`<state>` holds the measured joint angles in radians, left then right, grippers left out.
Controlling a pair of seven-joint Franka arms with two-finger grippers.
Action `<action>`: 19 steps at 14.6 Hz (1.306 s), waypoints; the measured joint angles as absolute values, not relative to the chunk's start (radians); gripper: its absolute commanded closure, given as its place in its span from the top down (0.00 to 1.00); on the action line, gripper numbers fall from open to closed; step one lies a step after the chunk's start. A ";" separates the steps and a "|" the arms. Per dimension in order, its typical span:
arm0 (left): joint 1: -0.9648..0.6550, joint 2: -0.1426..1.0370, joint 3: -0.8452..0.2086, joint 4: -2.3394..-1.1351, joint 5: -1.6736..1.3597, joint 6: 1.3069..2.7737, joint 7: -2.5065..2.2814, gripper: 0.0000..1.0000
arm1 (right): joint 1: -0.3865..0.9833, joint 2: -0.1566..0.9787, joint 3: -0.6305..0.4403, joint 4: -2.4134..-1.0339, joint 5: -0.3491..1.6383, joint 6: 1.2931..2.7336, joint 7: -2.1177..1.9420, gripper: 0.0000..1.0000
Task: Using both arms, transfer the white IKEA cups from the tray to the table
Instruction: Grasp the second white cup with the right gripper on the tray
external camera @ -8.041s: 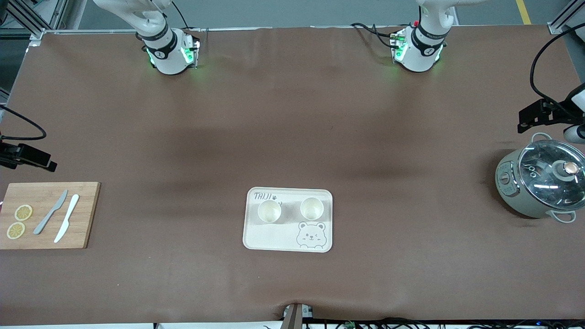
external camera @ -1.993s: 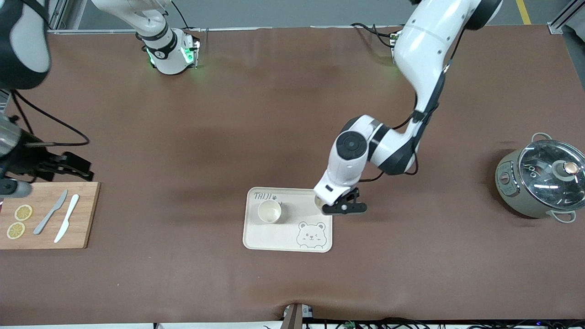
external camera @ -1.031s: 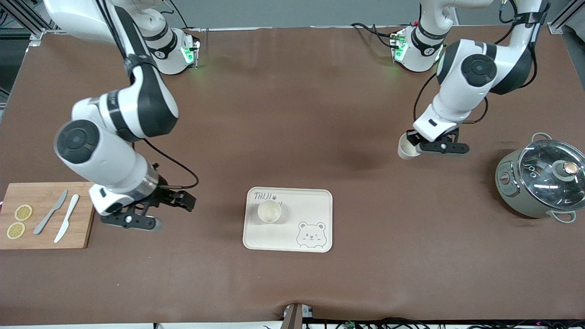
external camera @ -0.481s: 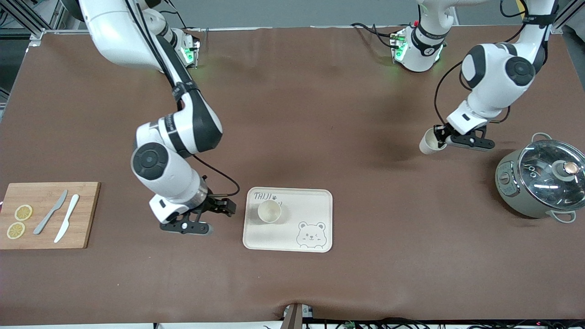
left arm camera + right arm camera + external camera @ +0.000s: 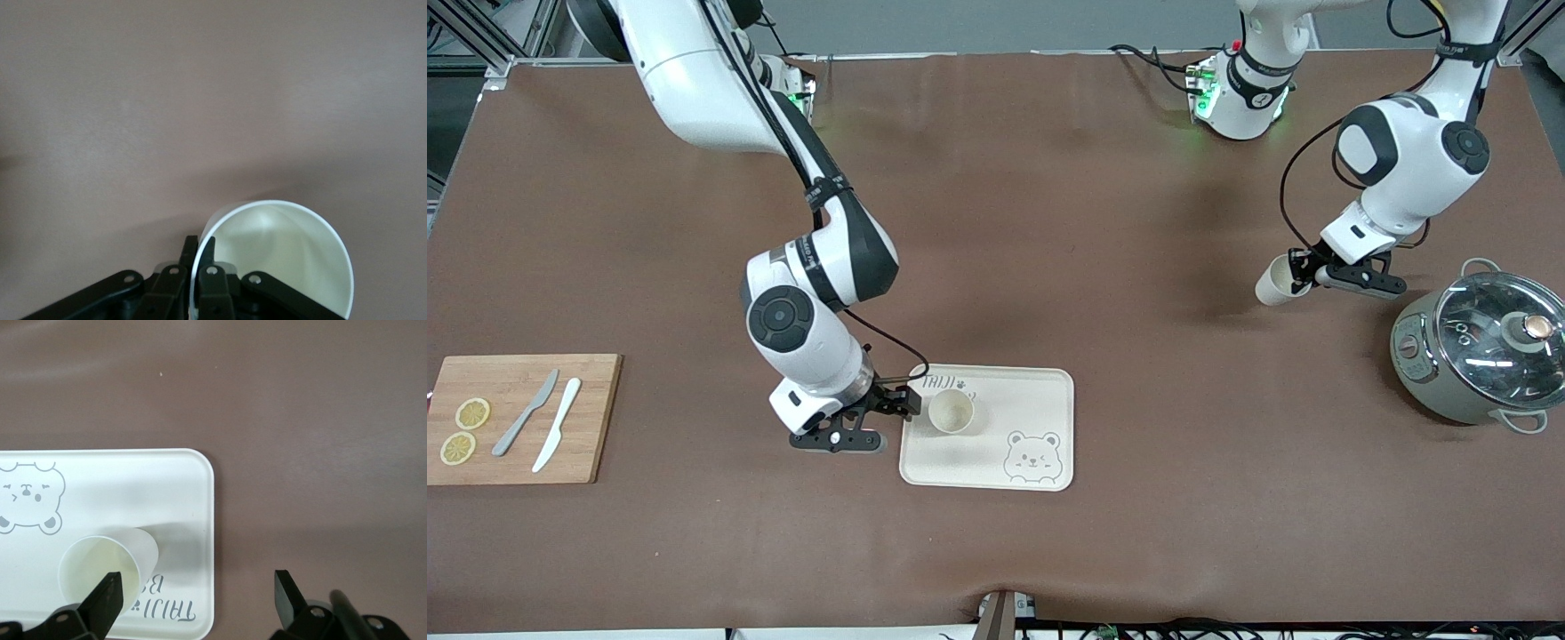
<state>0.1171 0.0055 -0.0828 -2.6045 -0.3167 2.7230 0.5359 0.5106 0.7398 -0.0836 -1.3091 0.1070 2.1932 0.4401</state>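
Note:
One white cup stands upright on the cream bear tray, at its edge farther from the front camera. My right gripper is open and empty, high over the tray's rim at the right arm's end, beside that cup. In the right wrist view the cup sits by one finger, and the tray's rim lies between the fingers of the right gripper. My left gripper is shut on the rim of the second white cup and holds it tilted above the bare table beside the pot. The left wrist view shows the left gripper pinching that cup's wall.
A grey-green pot with a glass lid stands at the left arm's end of the table. A wooden cutting board with two knives and lemon slices lies at the right arm's end. A brown mat covers the table.
My left gripper has lifted one cup off the tray and carried it toward the pot. My right gripper has swung from over the cutting board to the tray's rim, still open.

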 measured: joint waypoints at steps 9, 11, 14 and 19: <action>0.148 0.131 -0.083 -2.592 -0.317 2.845 0.582 0.00 | 0.541 0.797 -0.084 -1.309 0.107 2.251 0.441 1.00; 0.148 0.131 -0.083 -2.591 -0.317 2.845 0.582 0.00 | 0.547 0.803 -0.083 -1.309 0.107 2.271 0.446 1.00; 0.148 0.132 -0.083 -2.591 -0.317 2.845 0.582 0.00 | 0.557 0.819 -0.083 -1.309 0.107 2.305 0.452 1.00; 0.148 0.149 -0.084 -2.591 -0.317 2.868 0.582 0.00 | 0.566 0.839 -0.083 -1.309 0.107 2.323 0.455 1.00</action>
